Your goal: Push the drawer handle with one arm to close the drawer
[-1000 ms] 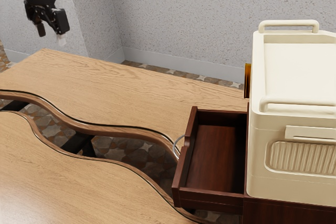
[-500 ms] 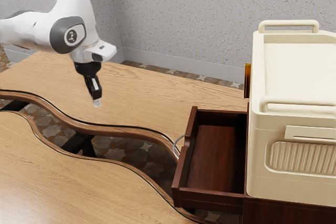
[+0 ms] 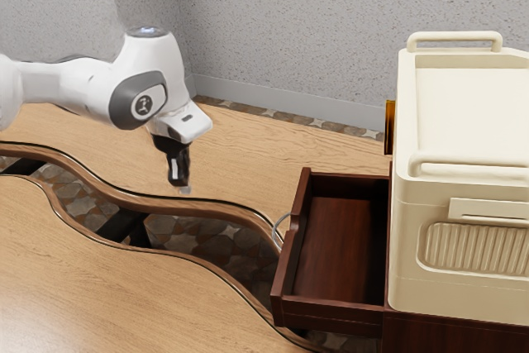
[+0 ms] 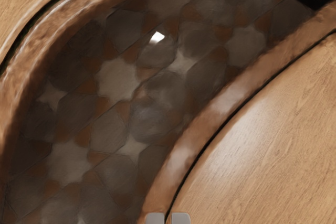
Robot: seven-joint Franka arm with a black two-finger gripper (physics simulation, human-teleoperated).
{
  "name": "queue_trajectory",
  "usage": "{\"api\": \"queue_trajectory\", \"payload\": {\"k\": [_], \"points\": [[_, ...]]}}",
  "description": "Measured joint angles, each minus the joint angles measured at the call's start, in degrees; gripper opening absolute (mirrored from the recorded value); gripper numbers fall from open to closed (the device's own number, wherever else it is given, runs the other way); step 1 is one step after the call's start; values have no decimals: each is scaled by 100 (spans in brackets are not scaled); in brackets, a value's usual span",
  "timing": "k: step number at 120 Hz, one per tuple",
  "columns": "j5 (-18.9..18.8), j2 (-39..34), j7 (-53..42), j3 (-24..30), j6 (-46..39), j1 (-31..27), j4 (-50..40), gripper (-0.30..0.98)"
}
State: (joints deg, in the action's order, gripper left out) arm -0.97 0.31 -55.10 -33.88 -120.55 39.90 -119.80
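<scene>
Wrist view: nearest us, the tips of our gripper (image 4: pixel 168 218) stand almost together, a narrow gap between them, holding nothing; that suits a push better than a grasp.
Tabletop edge: just under the hand runs the curved rim of the tabletop (image 4: pixel 262 145), with the tiled floor (image 4: pixel 118 80) showing through the opening beside it.
White arm: over the last second our arm (image 3: pixel 78 84) has brought the hand down from the exterior view's upper left and toward its right. We are now lower and closer to the drawer, yet clearly apart from it, so we judge this as the approach, with no pushing done.
Drawer handle: the thin curved handle (image 3: pixel 274 231) sits on the drawer's front, facing our side. It has not shifted, and we are not touching it.
Drawer: the dark red drawer (image 3: pixel 331 312) remains pulled out, its inside in plain sight, so the closing is all still ahead.
Next move: we should carry on toward the handle, line up in front of it, then press toward the cabinet (image 3: pixel 455 336). Off-centre contact could slip off the loop or skew the drawer.
Cream case: beyond, on the cabinet, the case (image 3: pixel 463 117) stays put.
</scene>
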Motion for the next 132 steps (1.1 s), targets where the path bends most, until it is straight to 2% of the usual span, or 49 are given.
{"api": "queue_trajectory", "payload": {"k": [16,38,54,92,132], "points": [[-15,-352,-251,22,-77,640,-398,-10],[-5,-403,-488,81,-155,603,-508,-10],[42,-322,-593,101,-330,974,-512,-10],[361,244,-756,117,-777,1465,-172,-10],[550,1096,-873,125,-1168,1252,370,-10]]}}
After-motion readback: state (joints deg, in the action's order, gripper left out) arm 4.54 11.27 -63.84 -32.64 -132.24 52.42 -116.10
